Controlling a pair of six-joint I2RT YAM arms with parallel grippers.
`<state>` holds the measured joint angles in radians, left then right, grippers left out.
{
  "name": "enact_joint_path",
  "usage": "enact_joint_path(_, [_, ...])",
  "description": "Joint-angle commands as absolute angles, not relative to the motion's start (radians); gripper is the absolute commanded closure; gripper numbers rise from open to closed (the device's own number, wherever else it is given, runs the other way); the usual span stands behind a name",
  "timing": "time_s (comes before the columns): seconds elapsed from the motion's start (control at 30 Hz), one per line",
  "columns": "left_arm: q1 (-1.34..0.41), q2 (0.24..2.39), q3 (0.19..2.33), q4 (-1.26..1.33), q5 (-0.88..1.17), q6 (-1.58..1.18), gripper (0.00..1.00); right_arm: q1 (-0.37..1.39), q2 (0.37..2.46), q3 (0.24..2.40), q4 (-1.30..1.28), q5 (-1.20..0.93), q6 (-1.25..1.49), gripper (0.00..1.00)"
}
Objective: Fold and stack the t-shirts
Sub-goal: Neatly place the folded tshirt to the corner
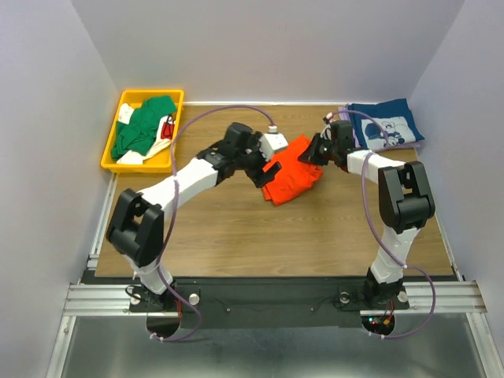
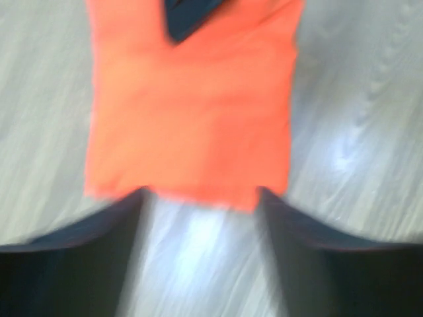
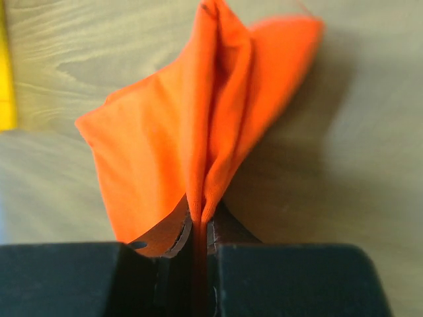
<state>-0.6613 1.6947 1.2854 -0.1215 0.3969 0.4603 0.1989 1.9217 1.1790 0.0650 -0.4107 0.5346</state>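
From above, the orange t-shirt [image 1: 295, 177] lies bunched near the middle of the bench [image 1: 236, 228], with both arms reaching in to it. The left tool [image 1: 266, 167] sits at the shirt's left edge and the right tool [image 1: 309, 155] at its far right corner; the left jaws stand open and the right jaws are closed on the cloth. At the far right corner of the bench the navy t-shirt [image 1: 387, 126], white print up, rests folded on the lavender t-shirt [image 1: 344, 113], of which only a thin border shows. At the far left stands the yellow bin [image 1: 110, 153], holding the green t-shirt [image 1: 146, 126] crumpled over some white cloth [image 1: 127, 159]. The left wrist view is blurred: the orange t-shirt [image 2: 192, 112] is spread flat ahead on the bench [image 2: 357, 132], and the left tool [image 2: 201, 201] is wide, its two fingers standing apart at the shirt's near edge with only bare bench between them. A dark shape overlaps the shirt's far edge, too smeared to name. In the right wrist view, the right tool [image 3: 198, 234] is pinched narrow on a fold of the orange t-shirt [image 3: 198, 132], and the cloth fans outward from the jaws in loose pleats above the bench [image 3: 370, 165]. A sliver of the yellow bin [image 3: 5, 66] shows at the left edge.
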Motion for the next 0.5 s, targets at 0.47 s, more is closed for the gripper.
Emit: enact_joint_path(0.47, [-0.52, 1.491, 1.163, -0.196, 0.403, 0.373, 0.01, -0.069, 2.146, 1.851, -0.327, -0.359, -0.271, 0.99])
